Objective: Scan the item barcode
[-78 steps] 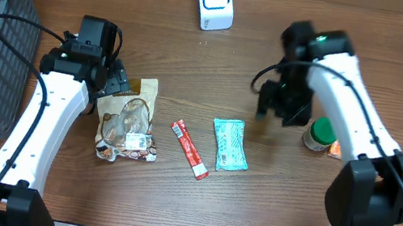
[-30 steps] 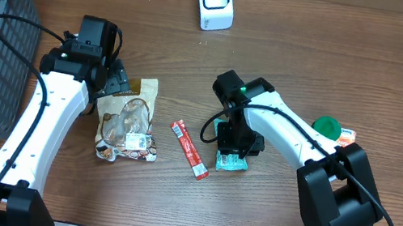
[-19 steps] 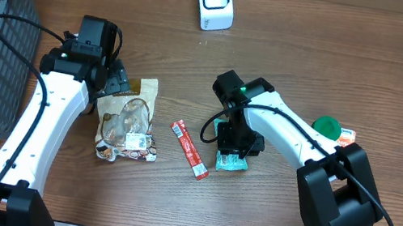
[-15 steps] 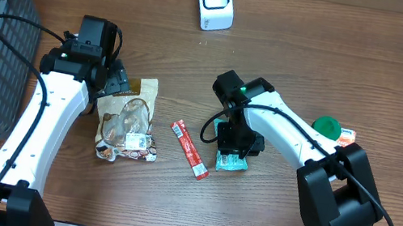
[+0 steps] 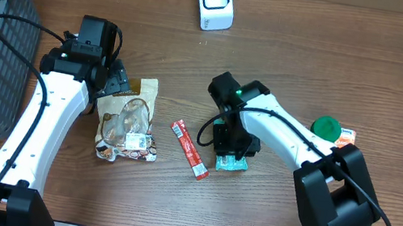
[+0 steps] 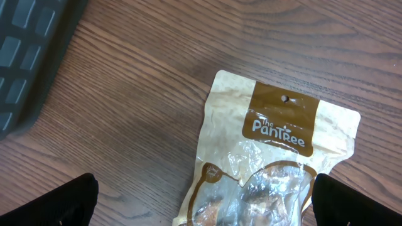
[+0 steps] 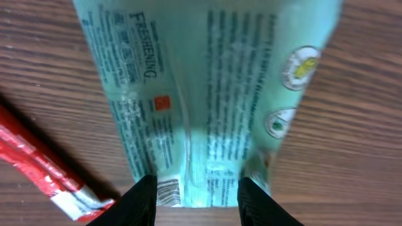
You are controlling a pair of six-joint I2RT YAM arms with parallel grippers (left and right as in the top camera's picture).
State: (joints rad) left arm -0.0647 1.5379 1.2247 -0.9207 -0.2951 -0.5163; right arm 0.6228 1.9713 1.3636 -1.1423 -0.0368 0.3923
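Wood-grain surface (image 6: 125,94) fills most of view; cream-and-brown snack pouch (image 6: 276,157) lies flat on it, rt of centre; hang hole nr its top edge, "The PanTree" on brown label, clear window below running off bottom of frame; left pincer (image 6: 210,204) spread wide, dark fingertips (image 6: 69,201) in the bottom corners, pouch between them; dark basket (image 6: 31,56) at top left.

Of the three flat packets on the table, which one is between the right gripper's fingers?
The teal packet: the right gripper pinches its end. The red stick lies free beside it, the brown pouch farther off.
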